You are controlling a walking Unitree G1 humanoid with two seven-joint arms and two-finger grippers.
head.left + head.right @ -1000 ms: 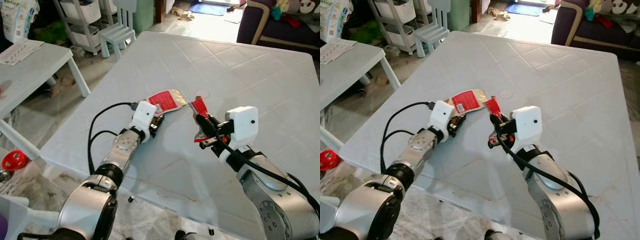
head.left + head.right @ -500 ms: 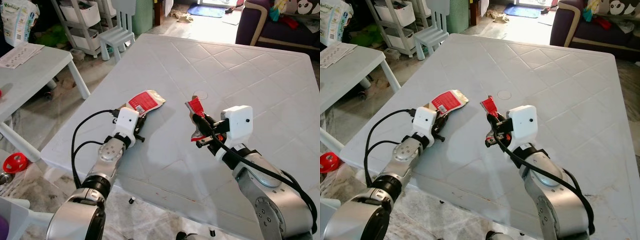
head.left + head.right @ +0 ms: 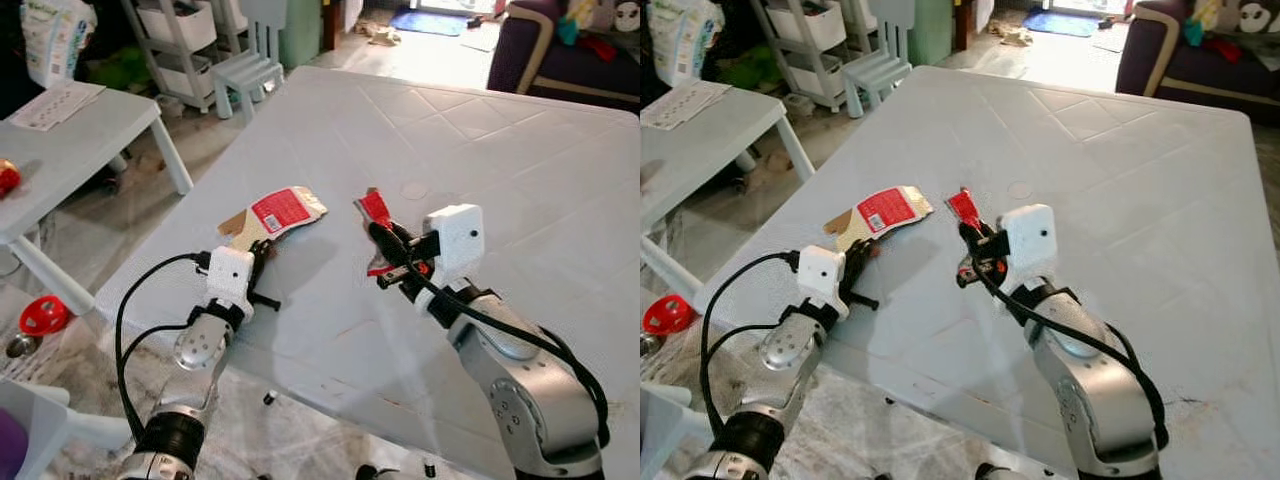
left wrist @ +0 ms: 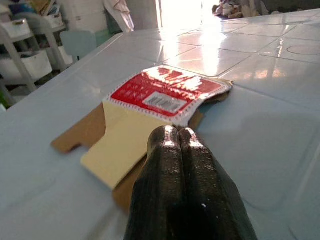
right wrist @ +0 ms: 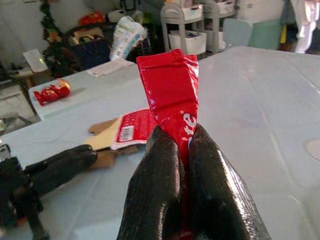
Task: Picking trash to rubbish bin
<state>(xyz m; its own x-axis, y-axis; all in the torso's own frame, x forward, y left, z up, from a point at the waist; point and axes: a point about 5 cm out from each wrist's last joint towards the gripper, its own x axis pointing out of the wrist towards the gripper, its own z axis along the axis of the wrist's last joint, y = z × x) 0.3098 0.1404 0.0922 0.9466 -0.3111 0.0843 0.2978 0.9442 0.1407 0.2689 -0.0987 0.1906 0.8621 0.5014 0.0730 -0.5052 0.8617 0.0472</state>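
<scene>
From the head, the right pincer (image 3: 383,240) is held above the white worktop (image 3: 520,180), and the flat card packet (image 3: 272,213) lies near the left pincer (image 3: 262,270). The left wrist view shows its fingers (image 4: 186,175) pressed together on the near edge of the packet. The right wrist view shows fingers (image 5: 165,180) pinching a red wrapper (image 5: 172,95).

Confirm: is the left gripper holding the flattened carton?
Yes, the left gripper is shut on the edge of the flattened carton lying on the table.

This was a lived-in home: a large white plastic table (image 3: 520,150), a small child's chair (image 3: 245,62), storage shelves (image 3: 185,30) (with bins), and a dark sofa (image 3: 560,60).
</scene>
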